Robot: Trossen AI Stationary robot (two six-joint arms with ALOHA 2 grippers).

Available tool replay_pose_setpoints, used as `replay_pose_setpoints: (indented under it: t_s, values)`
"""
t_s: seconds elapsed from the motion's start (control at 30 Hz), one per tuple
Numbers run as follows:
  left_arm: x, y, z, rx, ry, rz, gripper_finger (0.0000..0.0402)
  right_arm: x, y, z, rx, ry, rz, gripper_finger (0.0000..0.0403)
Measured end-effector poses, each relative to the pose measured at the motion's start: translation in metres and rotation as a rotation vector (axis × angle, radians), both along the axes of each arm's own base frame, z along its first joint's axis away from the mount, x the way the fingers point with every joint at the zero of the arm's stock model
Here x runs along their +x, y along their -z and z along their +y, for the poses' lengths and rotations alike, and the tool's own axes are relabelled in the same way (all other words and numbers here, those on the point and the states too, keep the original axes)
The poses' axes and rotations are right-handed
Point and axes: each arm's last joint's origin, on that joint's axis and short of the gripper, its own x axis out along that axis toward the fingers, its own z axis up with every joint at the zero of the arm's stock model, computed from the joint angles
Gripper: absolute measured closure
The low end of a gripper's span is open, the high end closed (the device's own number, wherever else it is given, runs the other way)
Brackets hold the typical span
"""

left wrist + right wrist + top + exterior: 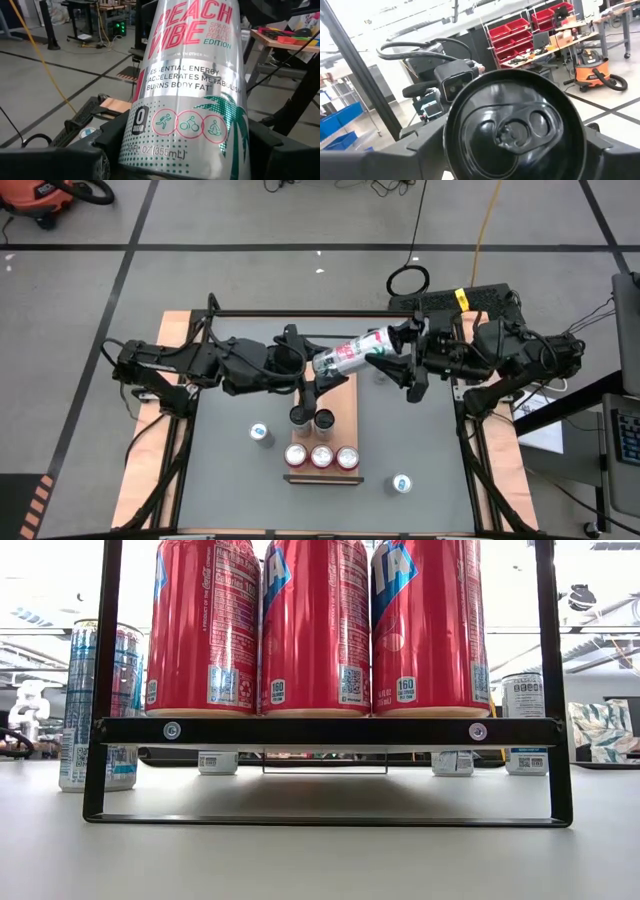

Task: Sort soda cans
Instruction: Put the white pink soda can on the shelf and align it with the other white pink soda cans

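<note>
I've got a silver can (352,352) lying sideways in mid-air between both arms: my left gripper (322,364) is clamped on its lower body, while my right gripper's (397,340) fingers straddle its dark top, though I cannot tell if they're gripping yet. Below the left gripper, two dark-topped cans (311,417) already stand on the wooden rack (343,395), with three red cans (321,456) lined up further along. Four cans (261,433) remain loose on the table (430,440), so I judge we're partway through.
</note>
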Motion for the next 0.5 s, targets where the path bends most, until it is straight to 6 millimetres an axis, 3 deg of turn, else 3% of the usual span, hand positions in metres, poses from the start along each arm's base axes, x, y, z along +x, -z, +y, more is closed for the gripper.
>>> replay_pose_setpoints:
  t_s: [0.27, 0.5]
  values:
    - [-0.0002, 0.0012, 0.0001, 0.004, -0.003, 0.013, 0.0143, 0.0001, 0.0004, 0.0001, -0.012, -0.003, 0.006, 0.0179]
    - [-0.0005, 0.0016, 0.0007, -0.039, -0.027, 0.007, 0.0101, 0.0004, 0.0008, 0.0002, -0.037, 0.001, 0.014, 0.0167]
